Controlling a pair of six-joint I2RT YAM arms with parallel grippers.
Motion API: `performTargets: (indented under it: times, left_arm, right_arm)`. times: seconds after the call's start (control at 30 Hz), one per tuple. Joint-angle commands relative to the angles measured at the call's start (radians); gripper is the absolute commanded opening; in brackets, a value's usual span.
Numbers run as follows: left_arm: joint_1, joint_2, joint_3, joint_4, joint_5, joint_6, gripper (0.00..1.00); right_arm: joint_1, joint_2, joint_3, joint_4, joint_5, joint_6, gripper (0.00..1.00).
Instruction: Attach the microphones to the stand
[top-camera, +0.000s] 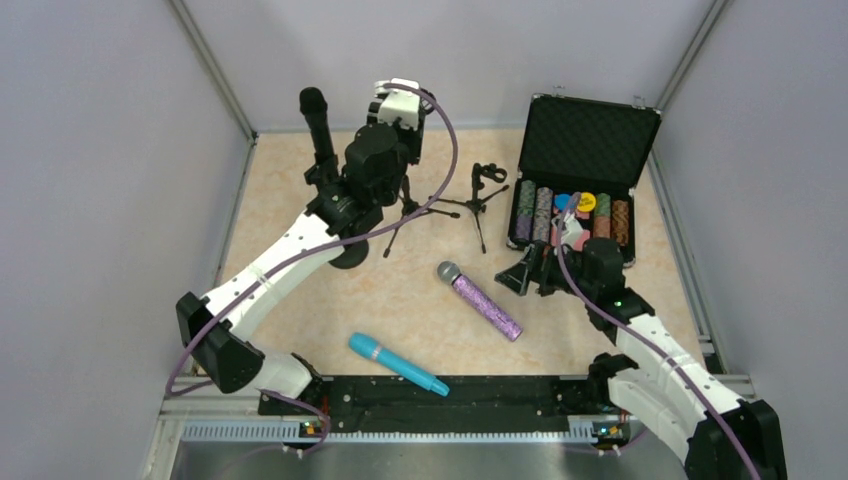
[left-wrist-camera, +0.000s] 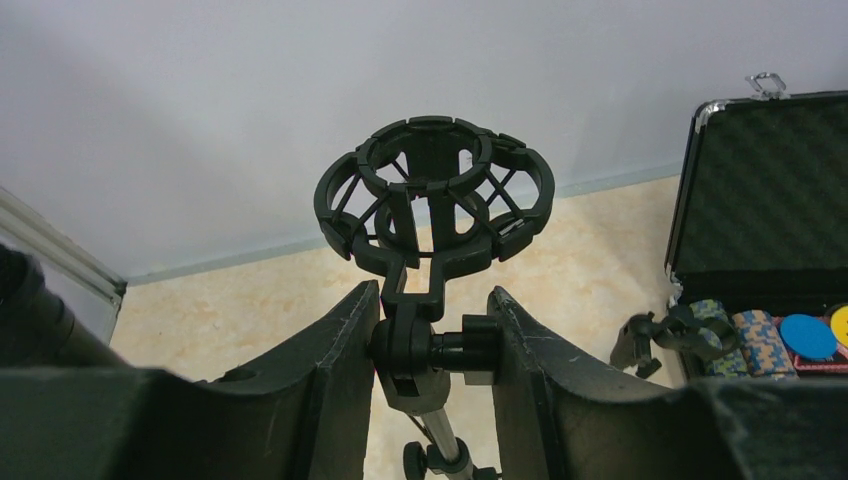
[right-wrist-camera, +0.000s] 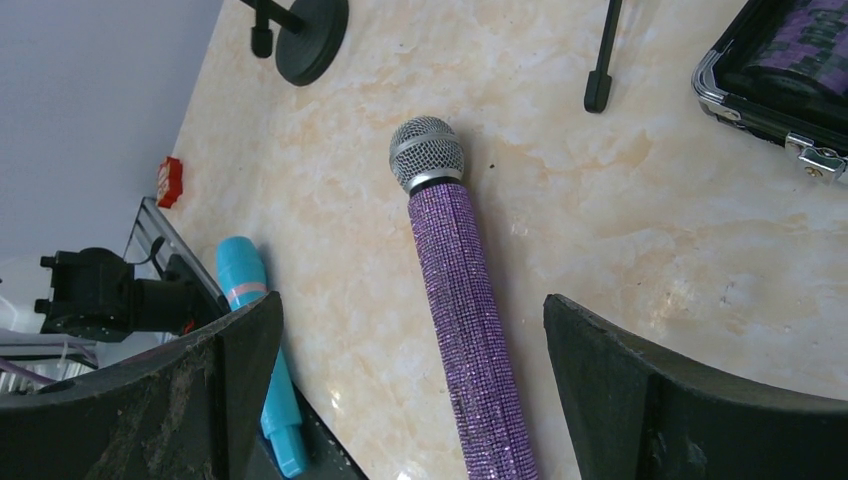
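Note:
The black microphone (top-camera: 318, 125) stands upright in the round-based stand (top-camera: 348, 255) at the back left. Beside it is a tripod stand (top-camera: 420, 205) topped by a ring-shaped shock mount (left-wrist-camera: 435, 195). My left gripper (left-wrist-camera: 432, 345) is shut on the swivel joint just under that mount, one finger on the joint disc and the other on its knob. The purple glitter microphone (right-wrist-camera: 460, 300) lies flat mid-table, and the cyan microphone (top-camera: 397, 363) lies near the front edge. My right gripper (right-wrist-camera: 410, 390) hovers open over the purple handle, touching nothing.
A small tripod with a clip (top-camera: 483, 190) stands right of the shock-mount stand. An open metal case (top-camera: 590, 140) of poker chips sits at the back right, close behind my right gripper (top-camera: 530, 275). Grey walls enclose the table on three sides.

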Motion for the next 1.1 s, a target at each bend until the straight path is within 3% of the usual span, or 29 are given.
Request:
performTargets:
  times: [0.0,0.3,0.77,1.07]
  left_arm:
    - [-0.024,-0.112,-0.036,0.047,-0.042,-0.042,0.0]
    - [-0.063,-0.215,-0.151,-0.021,-0.053,-0.113,0.0]
    - [-0.065,-0.286,-0.205,-0.057,0.039,-0.177,0.0]
    - [-0.065,-0.295,-0.216,-0.067,0.042,-0.187,0.0]
  right_arm:
    - [0.007,0.047,0.036,-0.043,-0.001,-0.063,0.99]
    - [0.23,0.216,0.106,-0.102,0.172,-0.129,0.98]
    - [0.53,0.502,0.228,-0.177,0.604,-0.195,0.91]
    - [0.544,0.582,0.216,-0.157,0.639,-0.171,0.67]
